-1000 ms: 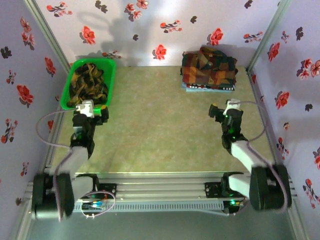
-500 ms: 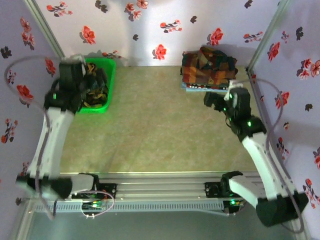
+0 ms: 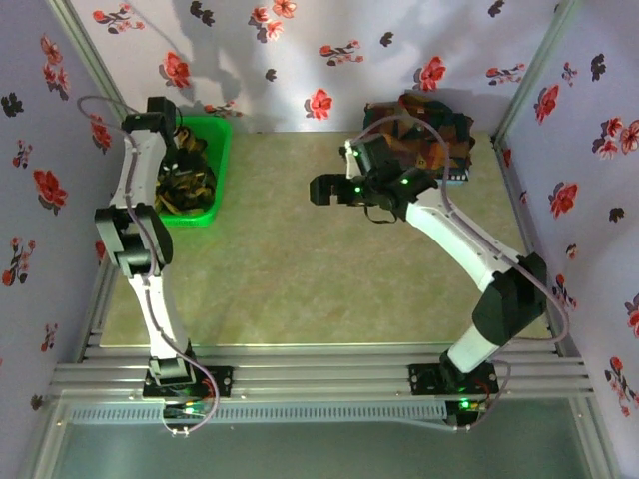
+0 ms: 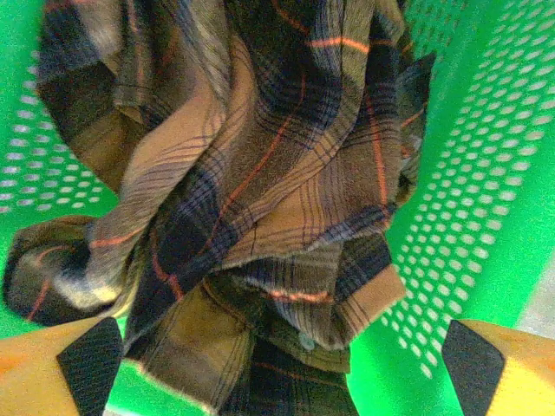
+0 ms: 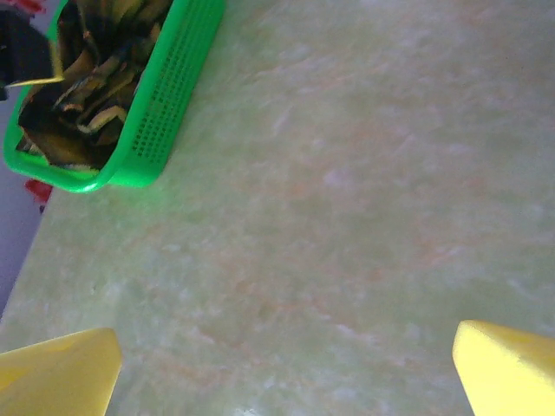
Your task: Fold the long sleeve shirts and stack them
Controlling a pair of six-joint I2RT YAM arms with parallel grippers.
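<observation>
Stretched up tall and bent down over the green basket (image 3: 218, 150) at the far left, left end effector (image 4: 277, 364) spread wide, hovering just above the crumpled mustard-yellow shirt (image 4: 260, 173) inside. Reaching leftward across the counter (image 3: 300, 279), right end effector (image 3: 324, 190) gaping wide and empty, folded red-and-green shirts (image 3: 424, 135) stacked behind it at the far right.

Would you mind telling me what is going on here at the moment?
The left gripper hangs open over a crumpled mustard-and-black plaid shirt in the green basket, not yet gripping it. The right gripper is open above the table. A folded stack of red-and-green plaid shirts sits at the far right corner.
</observation>
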